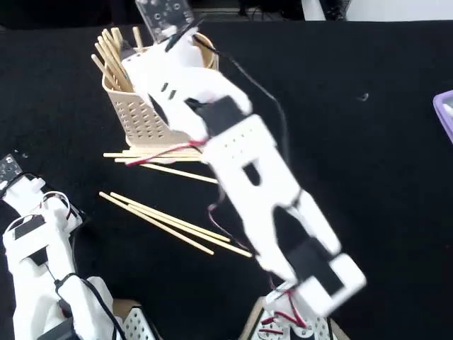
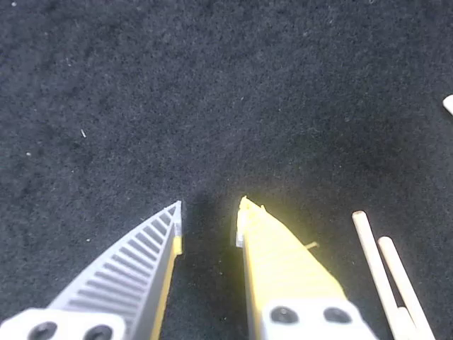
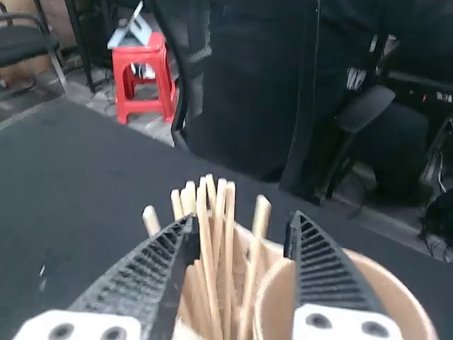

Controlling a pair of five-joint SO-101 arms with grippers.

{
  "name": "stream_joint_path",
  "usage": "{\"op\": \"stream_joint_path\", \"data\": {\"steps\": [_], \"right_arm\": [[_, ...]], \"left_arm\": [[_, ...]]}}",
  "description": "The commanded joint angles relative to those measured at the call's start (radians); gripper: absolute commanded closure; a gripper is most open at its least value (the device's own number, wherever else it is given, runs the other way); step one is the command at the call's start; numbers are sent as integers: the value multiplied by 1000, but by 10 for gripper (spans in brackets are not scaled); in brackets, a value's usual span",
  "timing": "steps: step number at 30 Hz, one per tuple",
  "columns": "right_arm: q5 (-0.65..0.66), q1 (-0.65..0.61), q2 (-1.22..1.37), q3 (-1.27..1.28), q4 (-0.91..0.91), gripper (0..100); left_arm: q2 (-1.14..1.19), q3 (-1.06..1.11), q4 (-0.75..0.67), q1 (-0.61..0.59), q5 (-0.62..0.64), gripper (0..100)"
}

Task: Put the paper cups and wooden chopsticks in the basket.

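Observation:
A beige perforated basket stands at the table's far left, with several wooden chopsticks upright in it. My right arm stretches across to it. My right gripper hangs open just above the basket, its jaws on either side of the chopstick tips. Beside those tips is a tan round rim, that of a paper cup. More chopsticks lie loose on the table in front of the basket and nearer me. My left gripper is open and empty just over the black cloth, with two chopstick ends beside it.
My left arm is folded at the near left corner. A purple object sits at the right edge. Black cloth covers the table. Chairs and a red stool stand in the room beyond.

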Motion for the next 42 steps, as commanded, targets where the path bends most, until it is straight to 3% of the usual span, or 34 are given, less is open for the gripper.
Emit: {"op": "stream_joint_path", "data": {"steps": [1, 4, 8, 14, 19, 34, 37, 42], "right_arm": [[0, -26, -206, 27, 310, 797], [2, -100, -303, 153, 534, 794], [5, -193, -367, 429, 585, 793], [101, -218, -372, 911, 236, 793], [107, -218, -371, 1144, -14, 796], [166, -195, 35, 947, -44, 797], [235, -195, 45, 926, 2, 805], [367, -158, 45, 900, 61, 989]], "left_arm": [[-21, -2, -6, 13, 2, 866], [-21, -2, -6, 13, 2, 866], [-21, -5, -6, 13, 2, 866], [-21, -5, -6, 15, 2, 866], [-21, -4, -8, 15, 2, 866], [-21, -4, -8, 15, 2, 866], [-21, -4, -8, 15, 2, 866], [-21, -4, -8, 15, 2, 866]]}}
